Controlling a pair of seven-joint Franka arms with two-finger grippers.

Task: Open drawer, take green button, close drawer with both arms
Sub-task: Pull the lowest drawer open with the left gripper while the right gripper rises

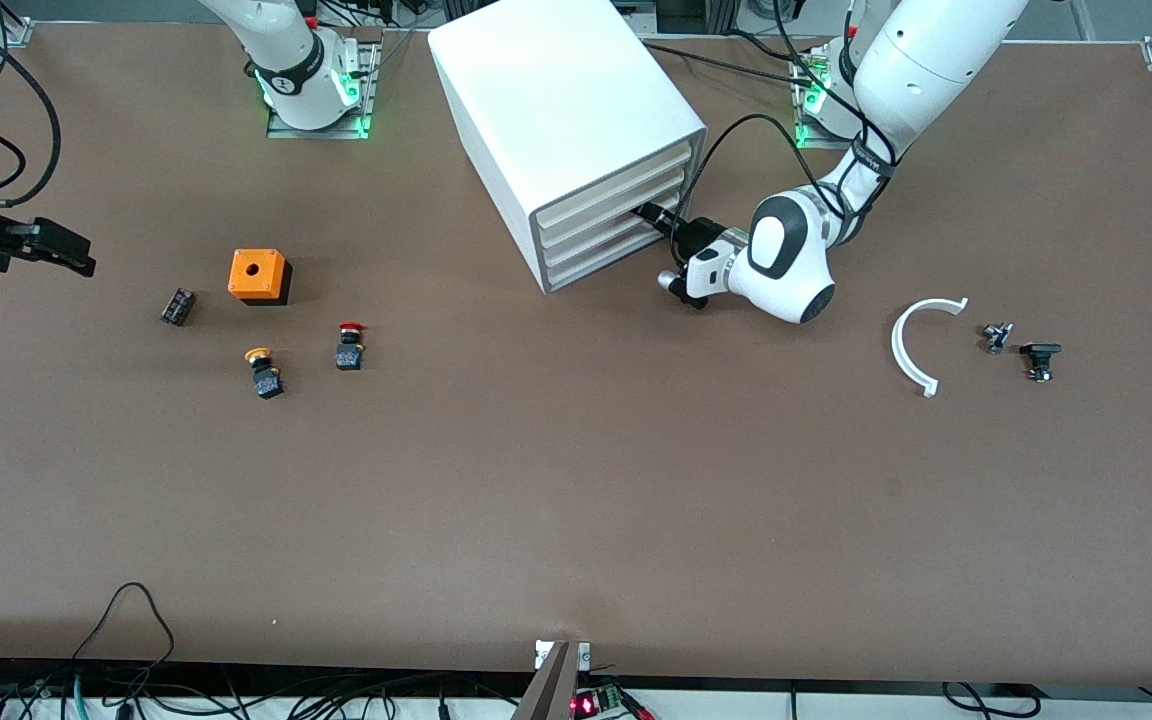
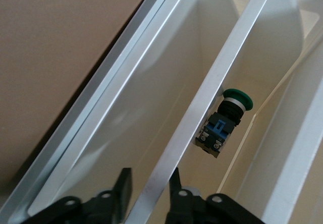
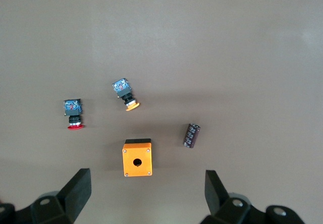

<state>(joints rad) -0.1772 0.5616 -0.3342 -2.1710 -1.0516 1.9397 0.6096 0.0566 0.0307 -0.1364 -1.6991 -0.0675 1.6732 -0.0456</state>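
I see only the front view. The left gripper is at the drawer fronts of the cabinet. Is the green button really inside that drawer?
Observer: Yes. In the left wrist view the button, with its green cap, lies inside the drawer whose front edge the left gripper is at.
Operator: And the right gripper? I see it only at the edge of my picture.
Observer: The right gripper is wide open and holds nothing. That arm waits above the table.
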